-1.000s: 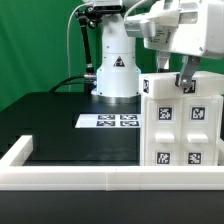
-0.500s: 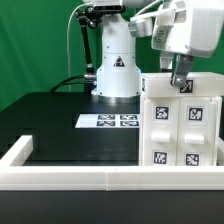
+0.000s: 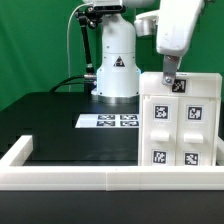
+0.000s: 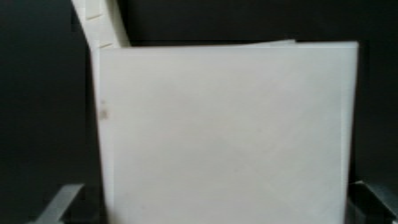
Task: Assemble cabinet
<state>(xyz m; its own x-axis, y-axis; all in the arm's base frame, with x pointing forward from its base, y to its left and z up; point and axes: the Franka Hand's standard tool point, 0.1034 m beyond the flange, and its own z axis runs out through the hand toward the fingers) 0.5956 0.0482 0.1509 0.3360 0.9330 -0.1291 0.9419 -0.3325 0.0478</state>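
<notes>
Marker board [image 3: 108, 121] flat on black tabletop [image 3: 60, 125], well off to exterior view's left of gripper. Robot base [image 3: 115, 62] behind it. Gripper [image 3: 169, 73] hangs at top edge of cabinet [image 3: 180, 125], fingers clenched on it. Cabinet directly below gripper, upright at tabletop's near corner on exterior view's right, tagged face toward camera. Wrist view: cabinet's plain white top [image 4: 222, 125] fills about half of frame, fingers [image 4: 63, 203] blurred, either side of it.
</notes>
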